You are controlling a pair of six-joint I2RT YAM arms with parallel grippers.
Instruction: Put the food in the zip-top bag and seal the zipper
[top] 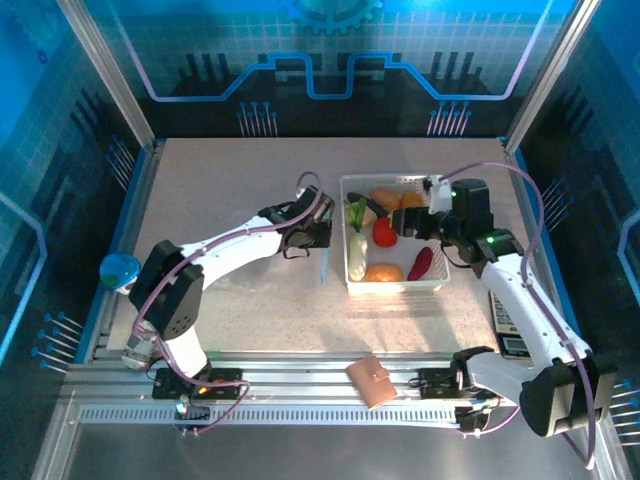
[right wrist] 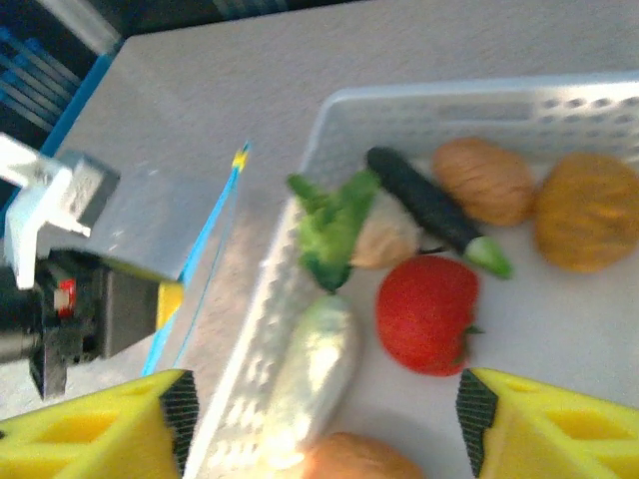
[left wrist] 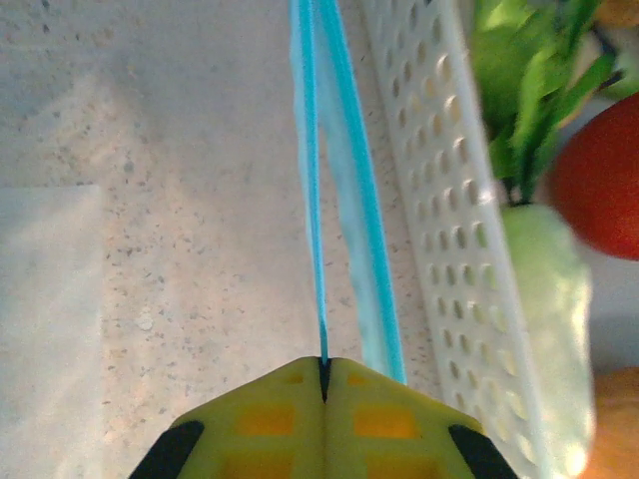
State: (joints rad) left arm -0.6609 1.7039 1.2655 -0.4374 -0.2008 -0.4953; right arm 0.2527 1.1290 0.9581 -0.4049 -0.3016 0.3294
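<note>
Zipper (left wrist: 312,200) pinched in closed left tool (left wrist: 323,367), arm stretched forward; right tool (right wrist: 324,404) open above food (right wrist: 427,314) in basket (right wrist: 268,324)

No legible text, label, brand or number can be read in any view. The dark flat keypad device (top: 509,330) at the right edge of the pale speckled worktop (top: 230,200) shows rows of keys (markings too small to read). The blue rear wall panel (top: 200,50) bears only line graphics and a partial gear emblem (top: 335,8).
</note>
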